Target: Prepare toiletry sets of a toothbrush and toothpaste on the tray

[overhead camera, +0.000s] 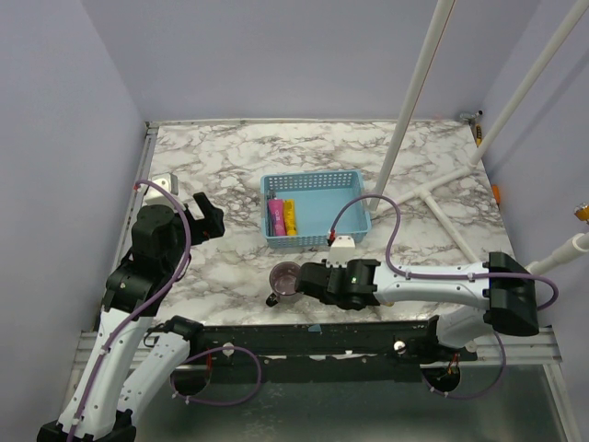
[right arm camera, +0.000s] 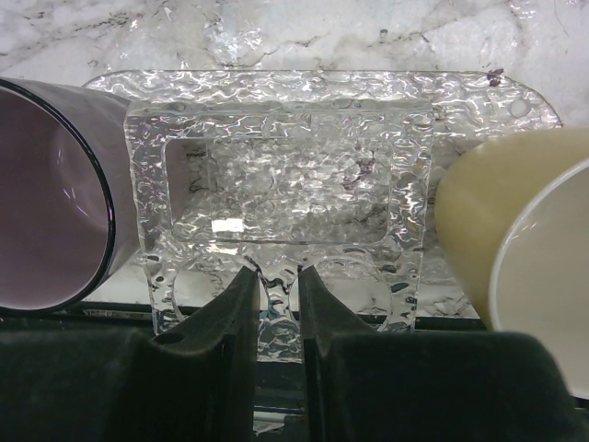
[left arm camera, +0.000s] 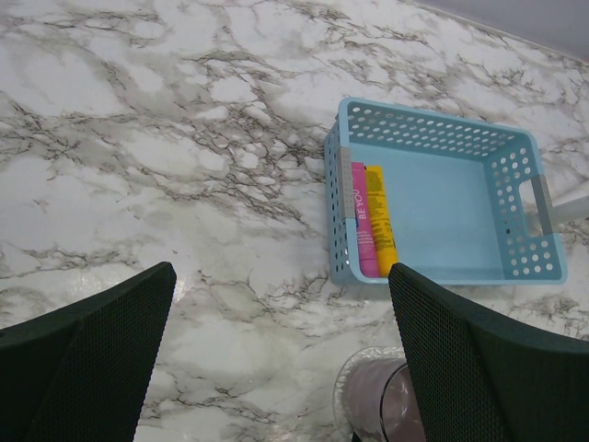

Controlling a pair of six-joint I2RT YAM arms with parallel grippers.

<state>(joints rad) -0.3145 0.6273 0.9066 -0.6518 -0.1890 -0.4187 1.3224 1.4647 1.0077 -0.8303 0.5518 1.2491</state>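
Overhead and wrist views of the marble tabletop point(overhead camera: 230, 166).

Right gripper point(right arm camera: 276, 287): low over the middle of the near edge, its jaws drawn in to a narrow slit. The near rim of the clear tray point(right arm camera: 285, 92) stands in that slit with both fingers point(right arm camera: 241, 304) against it, so the tray is pinched. A purple mug point(right arm camera: 46, 203) lies at the tray's left end and a cream mug point(right arm camera: 525, 249) at its right end. Whether they rest on the tray or just beside it cannot be told. From overhead only the purple mug point(overhead camera: 283, 276) is seen, just left of the right gripper point(overhead camera: 308, 276), and the tray cannot be made out.

Left gripper point(overhead camera: 204, 214): raised above the table toward the left edge, jaws spread wide with nothing between them. Its wrist view shows bare marble between the fingers point(left arm camera: 101, 350).

Toiletry items: the pink tube point(left arm camera: 362, 221) and the yellow tube point(left arm camera: 378, 216) lie side by side, touching, inside the blue basket point(left arm camera: 433, 124). The pink one lies against the basket's left wall. The basket point(overhead camera: 317, 180) sits near the middle of the tabletop. Both tubes are well apart from either gripper: beyond the right gripper toward the far edge, and to the right of the left gripper. No toothbrush can be told apart in these views.
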